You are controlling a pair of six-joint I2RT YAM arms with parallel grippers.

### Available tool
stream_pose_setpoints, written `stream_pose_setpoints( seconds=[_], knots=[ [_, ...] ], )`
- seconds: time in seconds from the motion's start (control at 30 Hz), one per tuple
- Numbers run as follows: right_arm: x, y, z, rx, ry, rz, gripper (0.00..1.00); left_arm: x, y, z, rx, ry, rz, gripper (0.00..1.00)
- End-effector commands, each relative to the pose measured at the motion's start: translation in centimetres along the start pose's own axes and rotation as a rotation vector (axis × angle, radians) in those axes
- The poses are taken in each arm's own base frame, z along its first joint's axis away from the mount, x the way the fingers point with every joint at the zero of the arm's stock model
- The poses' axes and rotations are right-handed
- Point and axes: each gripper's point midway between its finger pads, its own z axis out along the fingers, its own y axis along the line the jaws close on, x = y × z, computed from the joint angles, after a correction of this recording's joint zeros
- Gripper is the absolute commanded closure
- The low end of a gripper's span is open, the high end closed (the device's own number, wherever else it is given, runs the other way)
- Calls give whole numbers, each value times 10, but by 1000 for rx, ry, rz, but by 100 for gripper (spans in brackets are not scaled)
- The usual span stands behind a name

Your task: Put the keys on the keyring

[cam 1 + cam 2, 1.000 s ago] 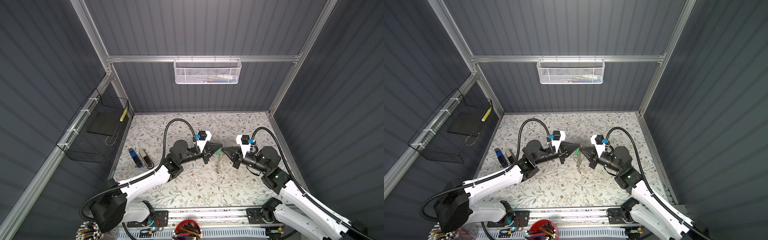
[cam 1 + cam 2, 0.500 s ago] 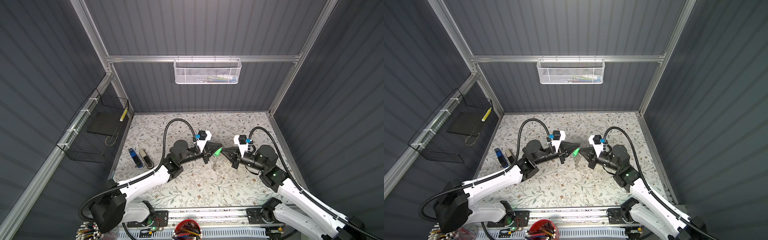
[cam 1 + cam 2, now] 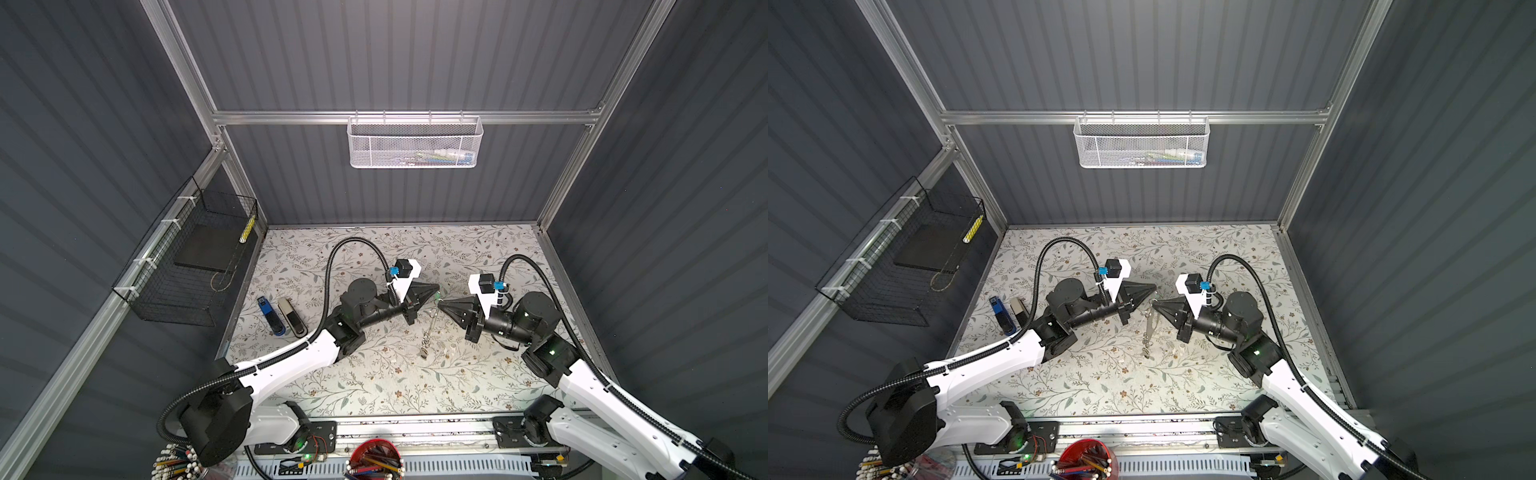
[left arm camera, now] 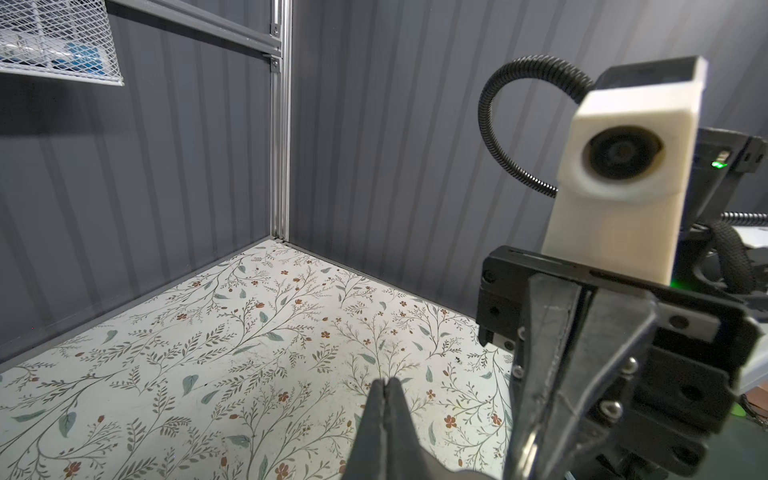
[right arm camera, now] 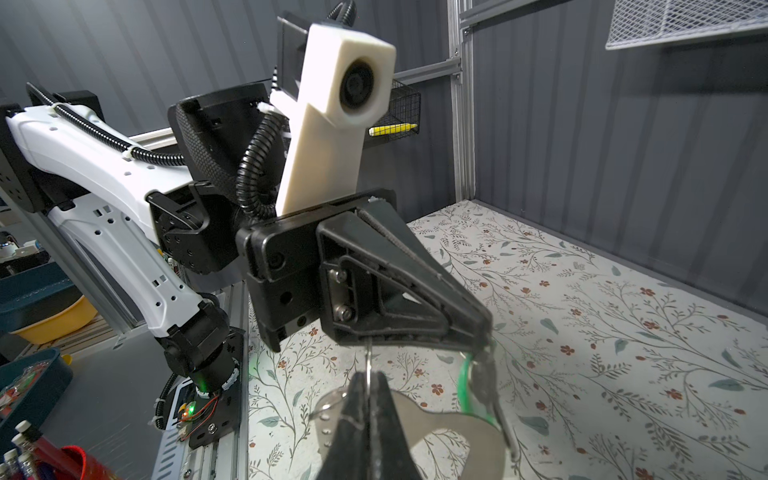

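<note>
Right claw is clenched on a small metal loop of the keyring. The keyring hangs below it in mid-air, long axis pointing down toward the tabletop. Just beside that loop, on the side facing the other arm, dangles the green-tag key. It appears pinched at the tip of the left claw, which is also clenched. Both claws point at each other, tips nearly touching. Threading will likely need the left claw, the nearer one, to carry the key sideways onto the loop.

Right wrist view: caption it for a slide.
Right gripper pinches the keyring; left gripper holds the green-tagged key beside it.
</note>
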Motion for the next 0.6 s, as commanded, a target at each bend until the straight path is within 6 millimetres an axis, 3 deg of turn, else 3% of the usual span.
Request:
stream_pose_setpoints(
  seconds=[0.0, 0.57],
  knots=[
    [-19, -1, -4, 30, -36, -39, 100, -17, -10, -9, 28, -48, 41, 100],
    [-18, -12, -11, 66, -29, -25, 100, -21, -34, -5, 180, -36, 37, 100]
  ],
)
